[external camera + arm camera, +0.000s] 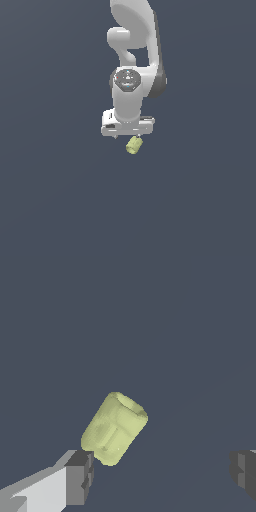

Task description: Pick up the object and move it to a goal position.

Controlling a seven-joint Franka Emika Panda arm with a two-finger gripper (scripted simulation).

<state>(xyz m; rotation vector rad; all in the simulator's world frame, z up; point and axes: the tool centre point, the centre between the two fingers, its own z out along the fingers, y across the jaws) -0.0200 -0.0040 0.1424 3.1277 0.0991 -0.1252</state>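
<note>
The object point(134, 145) is a small pale yellow-green stubby cylinder lying on its side, tilted, on the dark grey floor. In the exterior view the white arm hangs straight down over it, and my gripper point(128, 135) sits just above and slightly to the exterior view's left of it. The wrist view shows the object point(115, 428) lying between the two widely spread fingers, off centre. One dark fingertip point(80, 476) is right beside its lower end, while the other fingertip point(243, 472) stands far from it. My gripper point(162, 474) is open and holds nothing.
Only the plain dark grey floor point(60, 200) surrounds the object. The arm's white links point(132, 45) rise behind the gripper in the exterior view. No other objects or edges are in view.
</note>
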